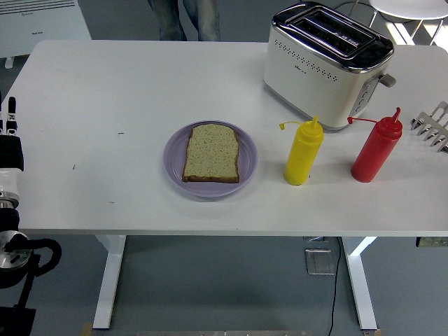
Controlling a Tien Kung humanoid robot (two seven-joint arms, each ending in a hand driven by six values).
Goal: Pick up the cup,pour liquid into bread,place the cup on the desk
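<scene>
Bread point(211, 152) on purple plate point(175, 171), yellow bottle point(304, 153) beside, toaster point(325, 64) behind, left robot hand point(10, 133) grip unclear

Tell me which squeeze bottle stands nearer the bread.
The yellow squeeze bottle, just right of the purple plate holding the bread. The red squeeze bottle stands farther right.
</scene>
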